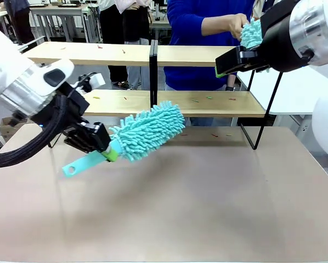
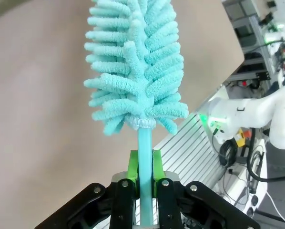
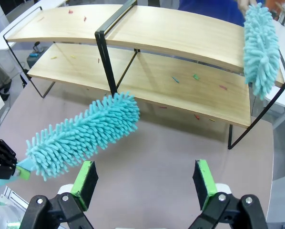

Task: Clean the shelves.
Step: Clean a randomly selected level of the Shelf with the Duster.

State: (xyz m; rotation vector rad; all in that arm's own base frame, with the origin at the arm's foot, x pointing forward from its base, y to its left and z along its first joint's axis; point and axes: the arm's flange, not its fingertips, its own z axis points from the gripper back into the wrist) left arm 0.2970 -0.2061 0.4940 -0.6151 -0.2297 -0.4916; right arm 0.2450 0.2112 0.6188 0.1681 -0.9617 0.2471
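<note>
The shelves (image 1: 98,53) (image 3: 180,33), two long light-wood boards in a black frame, stand across the far side of the table. My left gripper (image 1: 105,149) (image 2: 144,183) is shut on the handle of a teal fluffy duster (image 1: 147,130) (image 2: 135,67) (image 3: 85,136), whose head hangs over the table just in front of the lower board. Up at the right end of the top board, my right gripper (image 1: 223,63) (image 3: 143,181) is open and holds nothing. Just beyond it a person's hand (image 1: 238,24) holds a second teal duster (image 1: 252,34) (image 3: 260,47).
Small coloured scraps (image 3: 196,76) lie scattered on both boards, and a few scraps (image 3: 197,117) lie on the beige tabletop (image 1: 208,208) under the rack's right end. A black centre post (image 1: 153,76) splits the rack. A white table (image 1: 301,87) stands at the right.
</note>
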